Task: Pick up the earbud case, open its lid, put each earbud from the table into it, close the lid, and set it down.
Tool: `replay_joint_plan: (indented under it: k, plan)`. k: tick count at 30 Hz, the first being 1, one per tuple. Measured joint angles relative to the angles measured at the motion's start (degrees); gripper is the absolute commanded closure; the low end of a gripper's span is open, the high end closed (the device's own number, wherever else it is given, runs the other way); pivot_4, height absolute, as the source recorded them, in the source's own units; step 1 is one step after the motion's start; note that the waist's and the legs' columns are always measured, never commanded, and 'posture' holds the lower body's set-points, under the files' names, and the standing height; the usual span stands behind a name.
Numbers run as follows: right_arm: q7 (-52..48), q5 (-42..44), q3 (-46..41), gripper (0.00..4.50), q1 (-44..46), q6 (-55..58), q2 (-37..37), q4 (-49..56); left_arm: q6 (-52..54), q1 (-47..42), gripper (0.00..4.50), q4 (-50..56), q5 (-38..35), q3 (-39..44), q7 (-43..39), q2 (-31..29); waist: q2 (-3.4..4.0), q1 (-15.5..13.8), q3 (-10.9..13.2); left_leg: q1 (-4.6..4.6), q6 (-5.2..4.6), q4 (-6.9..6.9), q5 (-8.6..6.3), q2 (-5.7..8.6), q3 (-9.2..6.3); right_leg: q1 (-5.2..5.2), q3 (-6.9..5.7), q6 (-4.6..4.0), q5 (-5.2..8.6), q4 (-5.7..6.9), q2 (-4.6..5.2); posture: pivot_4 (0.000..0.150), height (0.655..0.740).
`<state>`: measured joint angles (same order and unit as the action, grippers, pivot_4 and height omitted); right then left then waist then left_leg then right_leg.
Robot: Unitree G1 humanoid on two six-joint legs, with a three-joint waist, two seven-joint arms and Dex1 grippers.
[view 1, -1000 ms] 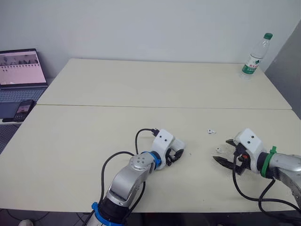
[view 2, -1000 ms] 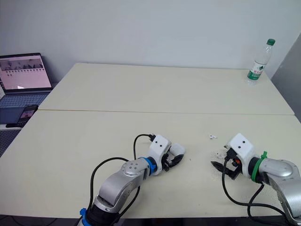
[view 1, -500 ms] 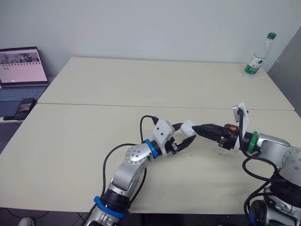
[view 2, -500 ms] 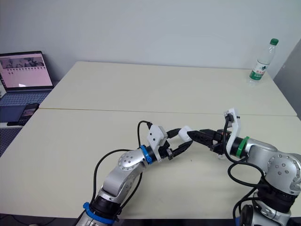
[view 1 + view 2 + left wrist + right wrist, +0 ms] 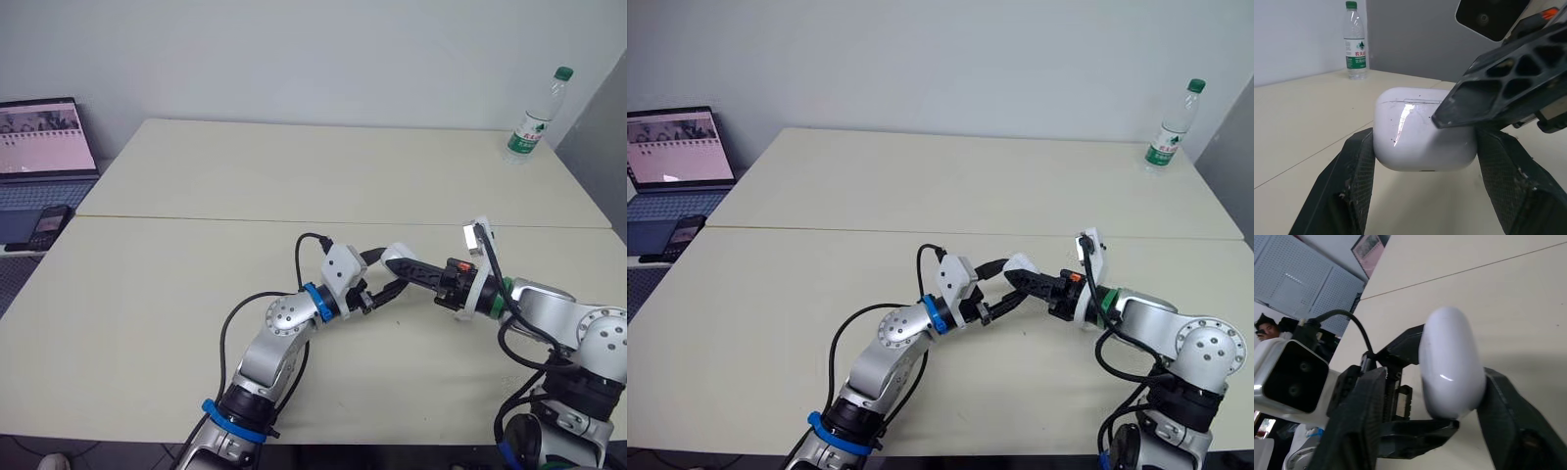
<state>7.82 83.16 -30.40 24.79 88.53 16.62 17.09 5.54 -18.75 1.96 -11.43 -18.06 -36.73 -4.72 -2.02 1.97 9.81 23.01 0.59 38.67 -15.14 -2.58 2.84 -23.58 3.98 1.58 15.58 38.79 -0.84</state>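
Note:
The white earbud case [image 5: 1415,127] is held off the table [image 5: 176,294], lid closed, with my left gripper [image 5: 1425,141] shut on its two sides. My right gripper [image 5: 1436,379] has come in from the right and straddles the case [image 5: 1449,357]. One of its fingers [image 5: 1493,93] rests on the case's top edge, and a gap shows at the other finger [image 5: 1359,416], so it stands open. In the left eye view the two grippers meet at the case [image 5: 396,255], above the middle of the near table.
A water bottle [image 5: 534,116] stands at the far right corner of the far table. A laptop [image 5: 39,147] and a phone [image 5: 44,227] lie on a surface to the left. A seam [image 5: 245,219] runs between the two tables.
My left gripper has lifted the case off the table. My right arm has swung in from the table's right side to the case, and its fingers have narrowed around it.

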Motion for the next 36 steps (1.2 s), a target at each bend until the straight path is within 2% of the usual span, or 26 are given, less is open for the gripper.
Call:
replay_joint_plan:
  k: [2, 3, 6, 11, 14, 17, 21, 25, 27, 30, 36]
  plan:
    - [2.8, 4.0, 1.5, 3.53, -1.0, -2.9, 2.0, -0.8, 0.2, 0.0, 1.75, 0.0, -0.1, 0.0, -0.1, 0.2, 0.00, 0.0, 0.0, 0.00, -0.01, 0.00, 0.00, 0.00, 0.01, 0.00, 0.01, 0.08, 0.04, -0.02, 0.00, 0.150, 0.7362]
    - [4.2, 6.6, 2.9, 3.72, -1.6, -4.6, 3.7, -1.0, 0.4, 0.0, 1.75, 0.0, -0.5, 0.0, -0.2, 0.3, 0.00, 0.1, 0.0, 0.01, -0.01, -0.01, -0.01, 0.00, 0.02, 0.00, 0.01, 0.08, 0.05, -0.02, 0.00, 0.150, 0.7362]
    - [8.3, 13.3, 7.1, 3.72, -3.3, -10.0, 8.0, -1.1, 0.8, 0.0, 1.75, 0.1, -1.3, 0.0, -0.5, 0.5, 0.00, 0.1, 0.0, -0.01, -0.02, -0.03, -0.01, -0.03, 0.00, 0.00, 0.00, 0.09, 0.05, -0.02, -0.02, 0.150, 0.7362]
    - [11.3, 21.2, 13.2, 3.72, -5.4, -17.3, 14.0, -1.1, 2.0, 0.0, 0.11, 0.1, -1.9, 0.2, -1.0, -0.5, -0.01, 0.1, 0.0, 0.00, -0.03, -0.03, -0.01, -0.04, 0.00, 0.00, 0.01, 0.10, 0.06, -0.04, -0.03, 0.150, 0.7362]
    - [10.6, 22.9, 15.3, 3.72, -5.5, -20.0, 17.5, -1.1, 3.5, 0.1, 0.05, 1.0, -3.1, 0.6, -2.6, -2.2, -0.01, 0.1, 0.0, 0.00, -0.03, -0.03, -0.01, -0.04, 0.00, 0.00, 0.00, 0.10, 0.06, -0.06, -0.03, 0.150, 0.7362]
    - [6.2, 22.6, 15.6, 3.72, -5.6, -20.7, 21.4, -1.6, 8.8, 1.6, 0.05, 5.0, -8.6, 1.3, -7.1, -5.4, -0.01, 0.1, 0.0, 0.00, -0.03, -0.12, -0.01, -0.05, 0.02, -0.01, 0.00, 0.10, 0.06, -0.14, -0.02, 0.150, 0.7362]
    - [-7.9, 18.8, 15.4, 3.72, -6.7, -19.9, 27.0, -1.7, 22.6, 1.8, 0.05, 10.2, -21.7, 4.5, -13.0, -10.6, 0.00, 0.0, 0.0, -0.02, -0.03, -0.24, -0.01, -0.07, -0.01, -0.02, -0.05, 0.10, 0.07, -0.23, -0.03, 0.150, 0.7362]
    - [-29.5, 4.6, 17.5, 3.72, -10.4, -20.3, 35.0, 2.4, 34.8, -1.1, 0.05, 11.6, -31.9, 7.3, -18.7, -16.9, 0.04, -0.1, 0.0, -0.03, -0.03, -0.29, -0.01, -0.07, -0.04, -0.03, -0.10, 0.10, 0.08, -0.29, -0.05, 0.150, 0.7362]
    - [-38.9, -3.2, 20.6, 3.72, -11.2, -22.3, 38.5, 4.3, 37.3, -3.4, 0.05, 11.6, -33.9, 8.1, -20.6, -18.3, 0.02, -0.1, 0.1, -0.04, -0.03, -0.28, -0.01, -0.07, -0.03, -0.02, -0.11, 0.10, 0.08, -0.31, -0.04, 0.150, 0.7362]
    - [-48.9, -9.9, 23.4, 3.72, -11.0, -25.6, 39.1, 5.6, 38.2, -5.8, 0.05, 10.4, -34.3, 8.1, -23.2, -18.5, 0.00, -0.1, 0.1, -0.06, -0.03, -0.29, -0.01, -0.05, 0.02, -0.03, -0.06, 0.10, 0.08, -0.31, -0.04, 0.150, 0.7362]
    - [-57.3, -15.4, 26.7, 3.72, -7.6, -27.5, 39.3, 7.6, 39.3, -8.4, 0.05, 8.4, -34.0, 6.2, -27.3, -18.7, -0.02, -0.2, 0.1, -0.05, -0.02, -0.38, -0.01, -0.04, 0.00, -0.06, -0.06, 0.09, 0.08, -0.33, -0.04, 0.150, 0.7362]
